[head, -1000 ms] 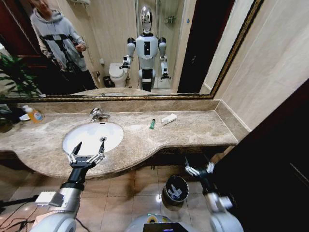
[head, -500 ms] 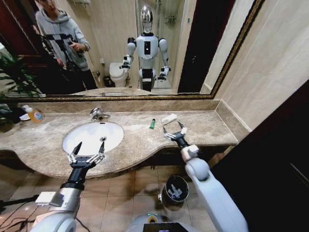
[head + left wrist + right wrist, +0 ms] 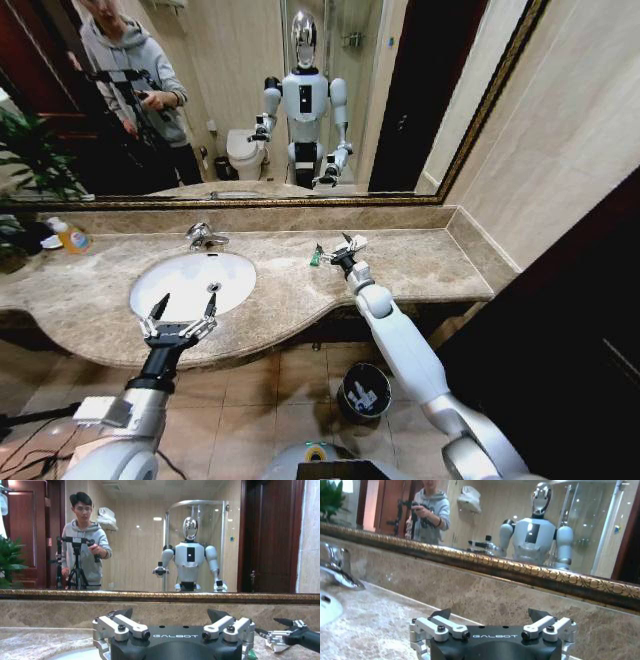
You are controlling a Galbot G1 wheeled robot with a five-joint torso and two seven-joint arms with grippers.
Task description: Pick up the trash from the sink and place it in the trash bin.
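The beige marble counter (image 3: 420,265) runs across in front of me below a wide gold-framed mirror (image 3: 230,100). Set into its left half is the white oval sink (image 3: 190,280), with a chrome faucet (image 3: 203,237) at its far edge. On the tiled floor below the counter, near me and to the right of the sink, stands the small round dark trash bin with a shiny rim (image 3: 364,391); something pale lies inside it.

My right arm reaches far out over the counter, to the right of the sink. My right gripper (image 3: 333,252) is there with its fingers spread wide and nothing between them, just beside a small green stick (image 3: 315,257) lying on the marble to its left and a white flat tube (image 3: 354,244) at its far right side. It is not touching the green stick; I cannot tell if it touches the white tube.

My left gripper (image 3: 178,320) hangs over the near rim of the sink, fingers spread wide, empty.

Far left on the counter stands a yellow-orange bottle with a white cap (image 3: 69,236)
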